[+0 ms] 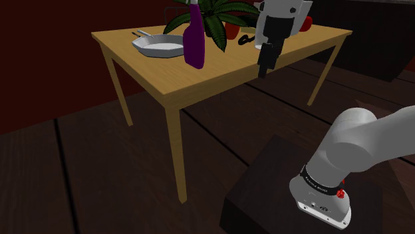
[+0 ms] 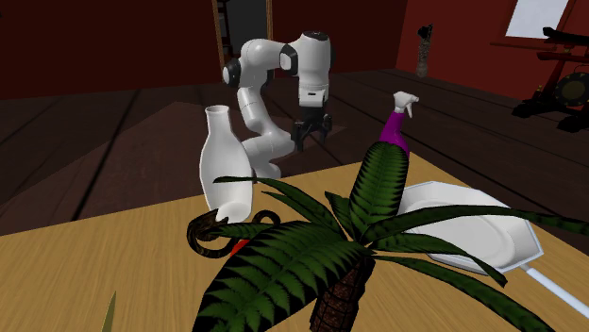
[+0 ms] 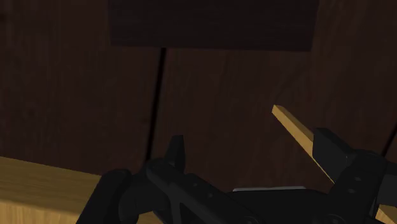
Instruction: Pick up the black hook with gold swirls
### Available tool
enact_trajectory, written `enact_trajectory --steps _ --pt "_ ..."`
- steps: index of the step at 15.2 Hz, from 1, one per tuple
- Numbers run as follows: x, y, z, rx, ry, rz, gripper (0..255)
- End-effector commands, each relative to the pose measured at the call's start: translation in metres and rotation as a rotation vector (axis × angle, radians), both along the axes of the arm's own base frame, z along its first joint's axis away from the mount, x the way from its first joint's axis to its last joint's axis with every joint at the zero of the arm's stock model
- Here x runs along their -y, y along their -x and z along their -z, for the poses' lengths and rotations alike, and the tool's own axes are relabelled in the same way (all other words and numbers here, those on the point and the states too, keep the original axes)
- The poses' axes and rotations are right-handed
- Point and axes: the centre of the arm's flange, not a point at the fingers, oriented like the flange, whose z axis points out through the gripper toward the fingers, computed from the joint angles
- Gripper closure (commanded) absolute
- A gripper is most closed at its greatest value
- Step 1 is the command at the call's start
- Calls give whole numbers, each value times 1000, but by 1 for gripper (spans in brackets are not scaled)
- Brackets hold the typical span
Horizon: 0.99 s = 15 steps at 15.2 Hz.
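The gripper (image 1: 264,65) hangs above the stand-side edge of the wooden table (image 1: 166,80), and its fingers (image 3: 176,151) are spread wide with only dark floor showing between them. The black hook (image 1: 245,41) lies on the tabletop, clear of the claw. It sits at the foot of the white vase (image 2: 227,160), just beside the potted plant (image 2: 321,255).

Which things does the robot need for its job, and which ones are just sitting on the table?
For the job:
- dark hook
- gripper, open, above the floor off the table's edge

Just lying about:
- white vase
- purple spray bottle
- pale pan
- leafy plant
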Motion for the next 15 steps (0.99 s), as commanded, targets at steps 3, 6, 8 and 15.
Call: enact_trajectory --steps 3,6,8,15 --pt "20 -13 -2 -6 19 -40 0" --pt "49 -35 -5 -16 48 -99 0" --pt "68 -50 -7 -23 67 -138 0" --pt "128 -109 -18 -45 134 -277 0"
